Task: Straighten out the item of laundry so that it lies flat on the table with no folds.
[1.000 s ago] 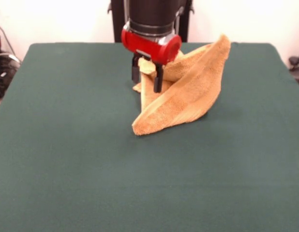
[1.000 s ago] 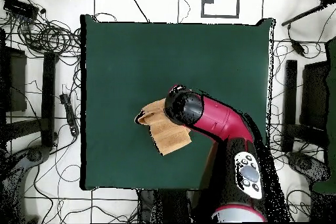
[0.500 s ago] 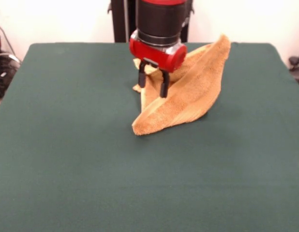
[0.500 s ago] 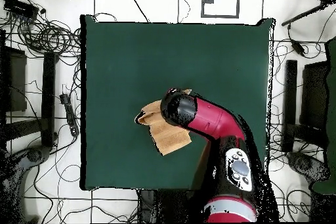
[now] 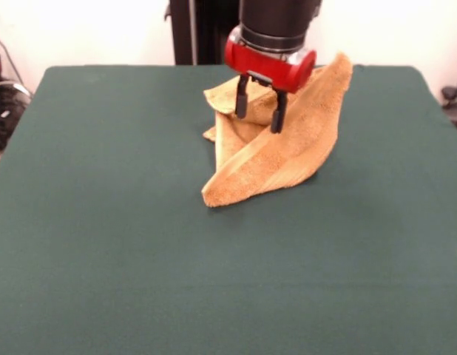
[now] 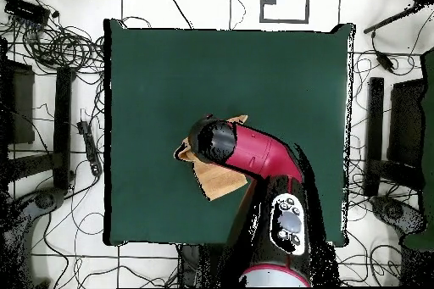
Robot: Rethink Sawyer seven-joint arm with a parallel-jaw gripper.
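A: What can't you make out?

B: In the overhead view the red and black arm (image 6: 254, 154) covers most of the towel (image 6: 222, 182); only its edges show around the wrist. The arm's upper part is cut off at the top of the front view. I can't find the woven band or the white tag in either view.

A: And the towel itself?

B: The orange-yellow terry towel (image 5: 288, 144) lies crumpled and folded on the dark green table (image 5: 103, 222), toward the far half in the front view and a little right of the middle. One corner sticks up at the right, another reaches forward to a point at the lower left, and a smaller fold bunches up behind the gripper.

A: The gripper?

B: The gripper (image 5: 258, 109) hangs over the towel's upper folds. Its two dark fingers (image 5: 242, 100) are spread apart, with towel showing through the gap. Nothing is pinched between them. How close the tips are to the cloth, and whether they touch it, I can't tell from the front.

A: From above?

B: There the wrist hides the fingers entirely.
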